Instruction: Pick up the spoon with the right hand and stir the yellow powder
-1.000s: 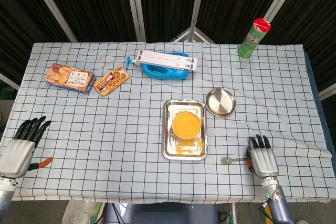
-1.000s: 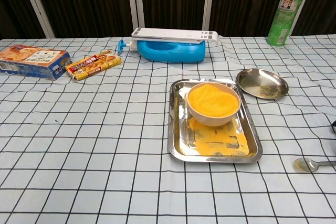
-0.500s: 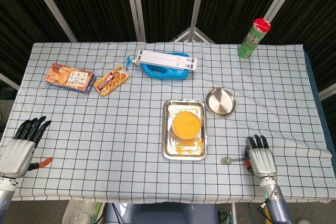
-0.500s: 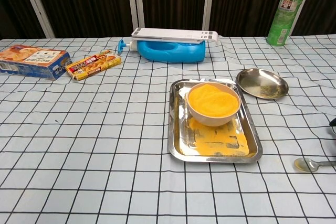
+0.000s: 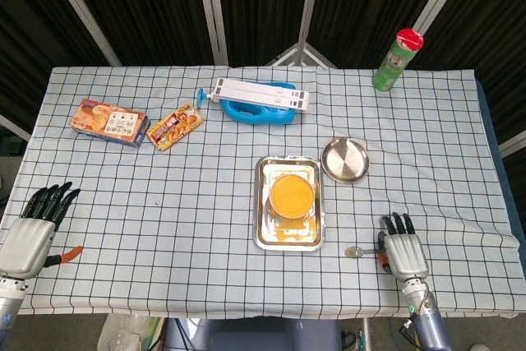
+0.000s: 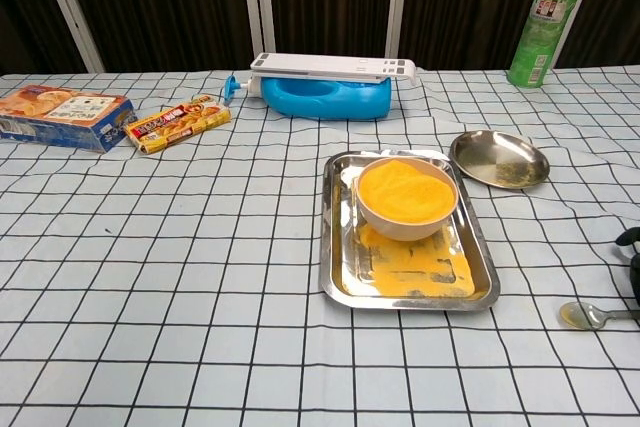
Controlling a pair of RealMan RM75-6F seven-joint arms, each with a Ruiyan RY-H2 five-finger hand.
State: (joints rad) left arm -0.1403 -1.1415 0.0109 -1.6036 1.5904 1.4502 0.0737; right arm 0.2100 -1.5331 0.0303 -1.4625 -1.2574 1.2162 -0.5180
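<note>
My head camera looks steeply down from high above the near edge, taking in the whole checked table (image 5: 205,203) with the steel tray (image 5: 288,237) right of centre. My chest camera sits low and close, looking down at a slant across the tray (image 6: 340,287) toward the dark curtain beyond it. Both views share the tray and everything behind it.

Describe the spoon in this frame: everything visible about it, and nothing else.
The spoon is small and looks like shiny metal. It lies flat on the checked tablecloth, right of the steel tray near the table's front edge, bowl pointing toward the tray, handle running toward the right hand. In the head view the hand covers the handle's end; whether it grips the handle cannot be told. Some yellow powder shows on the spoon's bowl.
</note>
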